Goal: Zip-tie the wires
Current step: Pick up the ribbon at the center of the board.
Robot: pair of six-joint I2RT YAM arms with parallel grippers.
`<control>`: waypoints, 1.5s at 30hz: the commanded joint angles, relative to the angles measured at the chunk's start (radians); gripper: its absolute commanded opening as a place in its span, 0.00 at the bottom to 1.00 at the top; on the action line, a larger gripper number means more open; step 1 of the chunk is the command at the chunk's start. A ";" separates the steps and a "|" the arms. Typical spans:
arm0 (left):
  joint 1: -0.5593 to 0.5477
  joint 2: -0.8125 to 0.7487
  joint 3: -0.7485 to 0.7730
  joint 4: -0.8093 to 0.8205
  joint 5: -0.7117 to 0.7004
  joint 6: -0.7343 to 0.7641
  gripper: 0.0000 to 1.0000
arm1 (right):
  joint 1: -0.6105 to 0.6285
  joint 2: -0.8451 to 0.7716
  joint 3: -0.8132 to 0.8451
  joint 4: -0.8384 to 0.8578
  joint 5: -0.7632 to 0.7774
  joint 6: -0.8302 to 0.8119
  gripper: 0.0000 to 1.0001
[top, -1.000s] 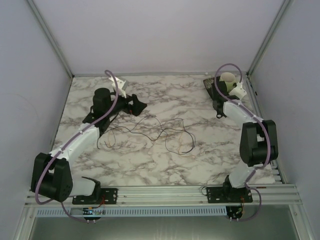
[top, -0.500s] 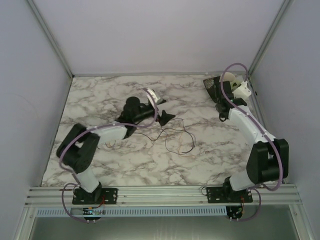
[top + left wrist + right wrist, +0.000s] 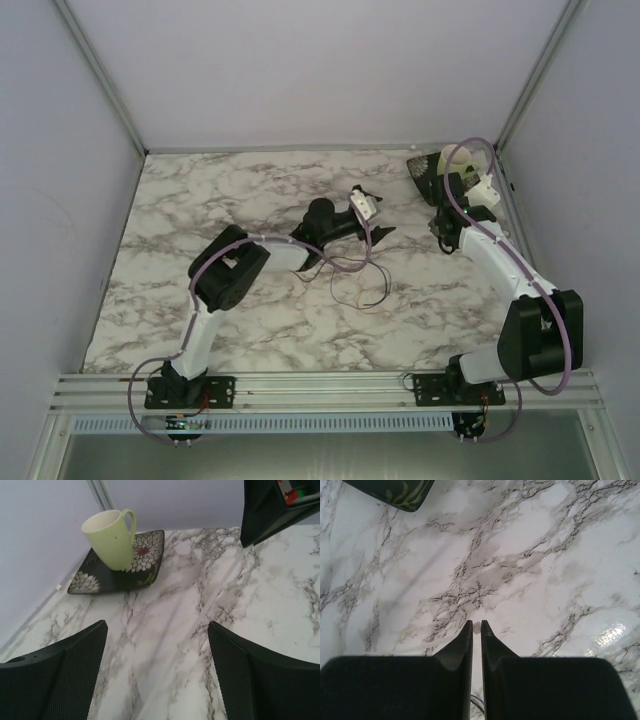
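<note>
The left tool (image 3: 157, 625) stands wide open above the bench (image 3: 165, 670), holding nothing. The wires (image 3: 350, 278) lie in loose loops mid-bench, beneath it and just nearer. The right tool (image 3: 476, 624) is closed, tips almost touching, near the plate (image 3: 150, 555) and mug (image 3: 111, 537) in the far right corner.

Fixed above and behind the arm bases, the top camera looks down on the whole marble table (image 3: 200, 200). The left wrist camera skims low between the left gripper's (image 3: 157, 680) spread fingers toward the far right corner, sharing the green mug (image 3: 111, 537) and dark plate (image 3: 147, 560) with the overhead view. The right wrist camera, close to the marble, looks steeply down past the right gripper (image 3: 476, 628), catching the plate's edge.
</note>
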 commanded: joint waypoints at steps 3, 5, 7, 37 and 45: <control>-0.026 0.090 0.147 0.002 0.049 0.084 0.78 | 0.017 -0.039 0.008 -0.010 -0.021 0.016 0.00; -0.035 0.110 0.172 -0.015 0.065 0.085 0.76 | 0.017 -0.046 0.006 -0.013 -0.018 0.017 0.00; -0.043 0.122 0.185 -0.025 0.078 0.085 0.74 | 0.018 -0.049 0.005 -0.012 -0.014 0.015 0.00; -0.099 0.181 0.263 -0.085 -0.051 0.099 0.00 | 0.022 -0.092 0.039 0.025 -0.038 -0.024 0.00; -0.049 0.163 0.307 -0.051 -0.062 -0.071 0.00 | 0.021 -0.235 0.006 0.214 -0.067 -0.166 0.47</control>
